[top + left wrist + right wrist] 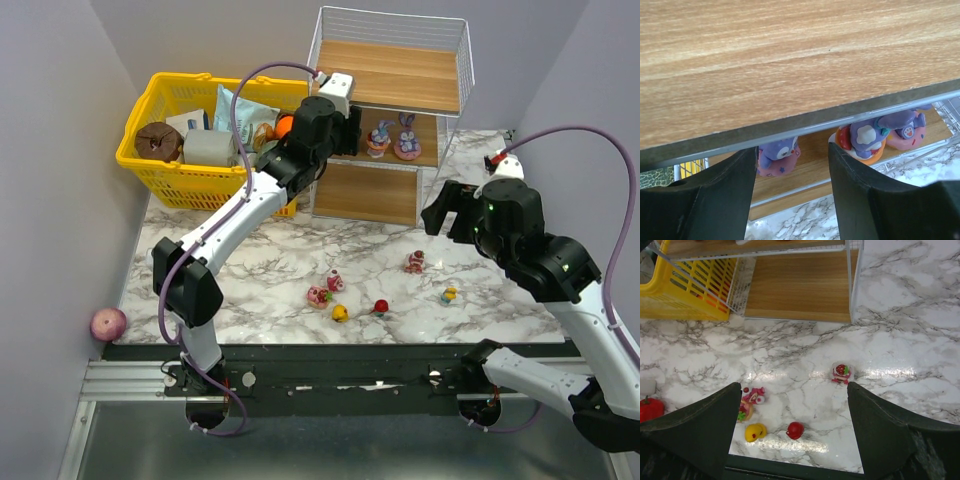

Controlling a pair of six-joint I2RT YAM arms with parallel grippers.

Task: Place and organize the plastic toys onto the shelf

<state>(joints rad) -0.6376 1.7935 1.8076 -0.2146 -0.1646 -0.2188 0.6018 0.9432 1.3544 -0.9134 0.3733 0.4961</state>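
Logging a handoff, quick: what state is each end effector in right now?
Left end effector: open, holding nothing.
Right end effector: open, holding nothing.

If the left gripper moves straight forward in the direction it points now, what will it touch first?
Probably the purple bunny figure on the middle board of the shelf: it stands ahead, between the open jaws of the left gripper. Depth is hard to judge.

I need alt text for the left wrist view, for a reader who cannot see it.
Three purple toy figures stand on the shelf's middle board, seen under the wooden board above. The left arm's two dark fingers stand apart in front, holding nothing.
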